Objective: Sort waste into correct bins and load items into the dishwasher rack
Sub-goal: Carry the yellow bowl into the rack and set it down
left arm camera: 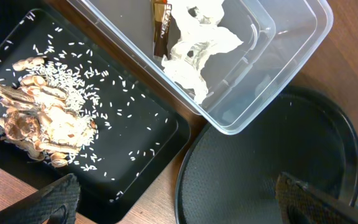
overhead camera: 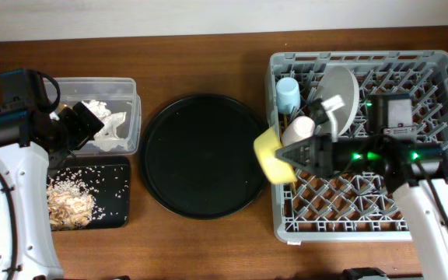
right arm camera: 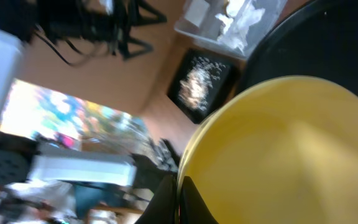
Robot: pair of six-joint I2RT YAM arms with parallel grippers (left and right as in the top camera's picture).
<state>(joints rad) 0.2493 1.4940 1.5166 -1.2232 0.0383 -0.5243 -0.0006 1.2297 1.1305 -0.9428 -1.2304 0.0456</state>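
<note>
Brown wooden surface (overhead camera: 208, 249) carries everything. Largest, at right, the grey dishwasher rack (overhead camera: 442, 62) holds a pale plate (overhead camera: 341, 85), a light-blue cup (overhead camera: 288, 93) and what looks like a pink cup (overhead camera: 298, 128). A round black tray (overhead camera: 201, 155) lies in the middle. The right claw (overhead camera: 290, 155) pinches the yellow bowl (overhead camera: 274, 159) by its rim at the rack's left edge. The left claw (left arm camera: 179, 199) hangs wide open and empty near the clear tub (overhead camera: 99, 80), which contains tissue (left arm camera: 194, 50) and a wrapper (left arm camera: 160, 28). Food scraps (left arm camera: 42, 124) lie in the flat black tray (overhead camera: 115, 202).

Wooden table (overhead camera: 208, 245): clear tub (overhead camera: 99, 81), flat black tray (overhead camera: 115, 198), round black tray (overhead camera: 201, 155), grey rack (overhead camera: 348, 228).
</note>
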